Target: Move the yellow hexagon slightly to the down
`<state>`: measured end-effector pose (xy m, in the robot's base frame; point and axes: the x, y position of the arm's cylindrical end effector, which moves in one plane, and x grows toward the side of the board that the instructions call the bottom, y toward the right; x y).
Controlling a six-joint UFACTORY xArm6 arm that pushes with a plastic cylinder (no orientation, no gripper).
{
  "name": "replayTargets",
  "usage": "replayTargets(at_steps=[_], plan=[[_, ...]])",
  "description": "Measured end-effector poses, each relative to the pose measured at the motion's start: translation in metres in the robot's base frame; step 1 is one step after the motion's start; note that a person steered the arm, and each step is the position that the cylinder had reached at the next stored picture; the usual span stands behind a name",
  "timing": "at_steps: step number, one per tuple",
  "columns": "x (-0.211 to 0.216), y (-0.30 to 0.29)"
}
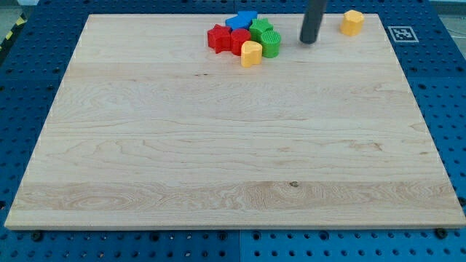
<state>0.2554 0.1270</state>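
Note:
The yellow hexagon (352, 22) sits near the board's top right corner. My tip (309, 41) rests on the board to the hexagon's left and a little lower, apart from it. To the tip's left is a tight cluster: a second yellow block (250, 53), two green blocks (266, 38), a red star-like block (218, 38), a red block (239, 40) and blue blocks (241, 20) at the top. The tip stands between the cluster and the hexagon, touching neither.
The wooden board (233, 145) lies on a blue perforated table. A black-and-white marker tag (403, 33) sits just off the board's top right corner. The rod rises out of the view's top.

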Motion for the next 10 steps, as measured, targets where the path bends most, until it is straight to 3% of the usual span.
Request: replayTargets(at_steps=[2,3,6,7,9,10], plan=[[-0.063,-0.018],[-0.063,-0.014],[-0.064,0.086],[-0.059,0.121],[0.038,0.134],[0.03,0.139]])
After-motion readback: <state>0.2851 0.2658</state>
